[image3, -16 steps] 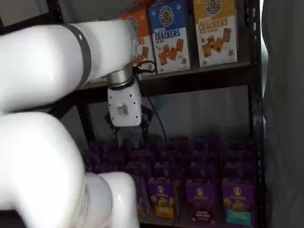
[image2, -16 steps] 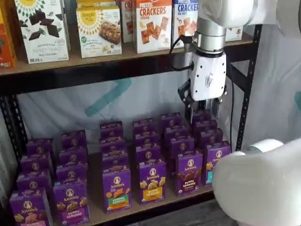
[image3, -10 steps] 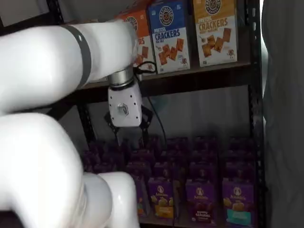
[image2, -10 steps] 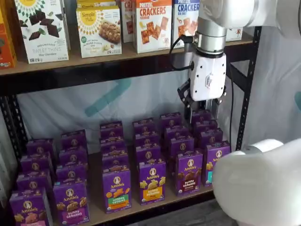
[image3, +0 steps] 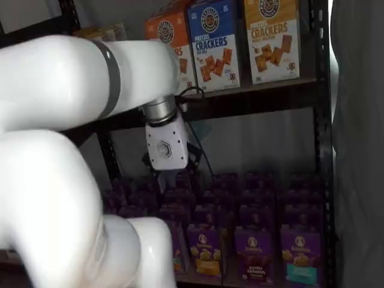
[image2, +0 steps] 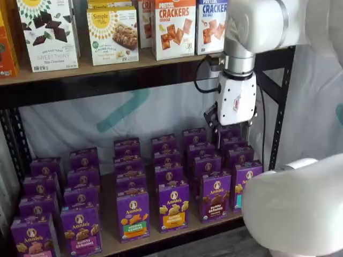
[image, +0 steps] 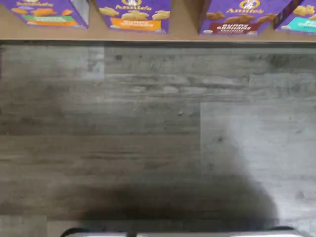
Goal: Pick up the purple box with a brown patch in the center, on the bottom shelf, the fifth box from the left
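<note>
Standing at the front edge of the bottom shelf [image2: 110, 243], the purple box [image2: 215, 196] with the brown bunny picture faces out, upright. Neighbours crowd it: yellow-band box [image2: 173, 205] at its 9 o'clock, teal-band box [image2: 244, 184] at its 3 o'clock, and a same-coloured row just behind at 12. In the wrist view the purple box [image: 240, 17] shows only its lower face beside the floor [image: 148, 128].

Gripper [image2: 232, 130] hangs up at the box's 1 o'clock, over the back rows, holding nothing; fingers are dark against purple cartons, but I judge them spread wide.

Risks, as I judge them:
- coming down from here lands on a rear carton, not the front one
- wide fingers clipping either neighbour, tipping it off the shelf lip
- near-identical packaging inviting a wrong pick
</note>
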Motion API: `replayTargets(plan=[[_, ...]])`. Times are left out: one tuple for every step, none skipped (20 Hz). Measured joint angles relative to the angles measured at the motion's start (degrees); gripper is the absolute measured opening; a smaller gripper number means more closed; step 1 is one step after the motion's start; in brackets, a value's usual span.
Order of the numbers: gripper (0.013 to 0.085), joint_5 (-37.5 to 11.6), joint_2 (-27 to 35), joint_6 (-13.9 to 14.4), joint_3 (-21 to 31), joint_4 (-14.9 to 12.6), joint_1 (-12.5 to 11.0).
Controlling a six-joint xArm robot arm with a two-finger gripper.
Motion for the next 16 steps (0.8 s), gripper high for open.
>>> replayTargets(plan=[[0.085,-1.2,0.47,-0.19,0.53,-0.24,-0.29],[0.085,-2.33,0.99,-0.58,0.99,-0.2,-0.68],[0.085,-3.39,1.73,-1.06,1.38,-0.04,-1.14],[0.085,-4.66,2.66,-1.49,1.81,0.03,-1.56],[0.085,-5.82,3.46,-1.59,2.21,-0.22,-1.77],[0.085,-7.0,4.25,-1.68,2.6,-0.47,-1.96],[0.085,-8.8,5.34,-2.03,3.17,-0.51,-2.37],[0.085,-10.27,6.39,-2.38,3.54,-0.48,-2.73],[0.085,-11.48,7.13,-2.49,3.84,-0.6,-2.93],[0.085,-12.98,8.13,-2.5,4.18,-0.91,-3.12],[0.085,-14.68,9.44,-2.5,4.49,-1.28,-3.34],[0.085,-16.31,10.86,-2.57,4.7,-1.47,-3.57],[0.085,-17.79,11.98,-2.67,4.91,-1.56,-3.75],[0.085,-19.48,13.24,-2.61,5.13,-1.85,-3.9],[0.085,-21.1,14.81,-2.7,5.18,-1.94,-4.1],[0.085,-22.44,16.54,-2.7,5.04,-2.14,-4.27]])
